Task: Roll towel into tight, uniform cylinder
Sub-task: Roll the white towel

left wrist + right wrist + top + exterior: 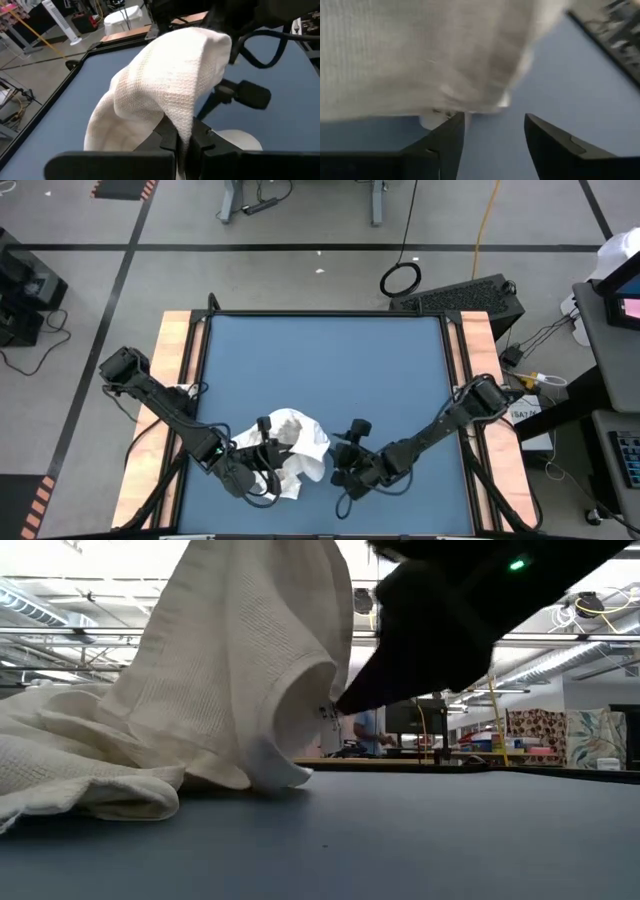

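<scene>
While both arms reach inward over the near half of the blue desk [380, 370], the work is concentrated at its near-centre area. The left arm [165, 402] extends from the left edge of the desk, bent at the elbow, its forearm angled toward the middle. The right arm [440, 425] mirrors this from the right edge, with its forearm angled down toward the same area.

The towel [295, 445] lies bunched on the desk between the two arms, nearer the left one. Part of it is lifted off the surface and hangs in a peaked fold; the remainder rests crumpled on the desk, as the low view shows.

The left gripper [184, 142] has its jaws closed tight on a fold of the towel, which drapes up and over them in the left wrist view.

The right gripper [492, 135] sits just beside the towel's edge. Its jaws stand apart, with bare desk between them and nothing held; the cloth hangs just beyond the fingertips [454, 125].
</scene>
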Robot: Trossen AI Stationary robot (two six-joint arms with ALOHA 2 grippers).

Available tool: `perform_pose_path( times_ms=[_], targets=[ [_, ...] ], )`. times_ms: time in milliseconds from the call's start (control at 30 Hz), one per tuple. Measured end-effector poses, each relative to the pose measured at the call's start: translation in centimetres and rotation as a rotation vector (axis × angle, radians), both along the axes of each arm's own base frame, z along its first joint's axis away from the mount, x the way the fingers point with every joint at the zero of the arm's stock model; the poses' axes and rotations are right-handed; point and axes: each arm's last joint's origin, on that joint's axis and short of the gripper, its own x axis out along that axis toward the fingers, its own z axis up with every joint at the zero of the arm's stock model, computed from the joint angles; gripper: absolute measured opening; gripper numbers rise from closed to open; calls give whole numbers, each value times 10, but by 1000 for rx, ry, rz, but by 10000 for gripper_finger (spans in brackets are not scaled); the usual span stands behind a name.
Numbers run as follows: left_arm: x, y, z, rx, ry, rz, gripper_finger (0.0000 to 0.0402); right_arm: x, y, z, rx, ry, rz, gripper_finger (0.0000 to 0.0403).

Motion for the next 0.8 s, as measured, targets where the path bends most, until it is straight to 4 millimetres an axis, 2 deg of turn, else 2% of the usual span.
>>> perform_pose_path(
  times_ms=[133, 233, 500, 800],
  targets=[
    [0, 0, -1, 6, 8, 0, 8, 11, -6, 2, 38, -5, 67, 175],
    [-1, 1, -2, 20, 25, 1, 8, 12, -8, 5, 42, 1, 83, 145],
    [-2, 4, -5, 48, 60, 5, 8, 2, 2, 13, 55, 26, 130, 13],
    [5, 17, -10, 30, 66, 60, 8, -9, 9, 10, 118, 78, 124, 19]
  ],
)
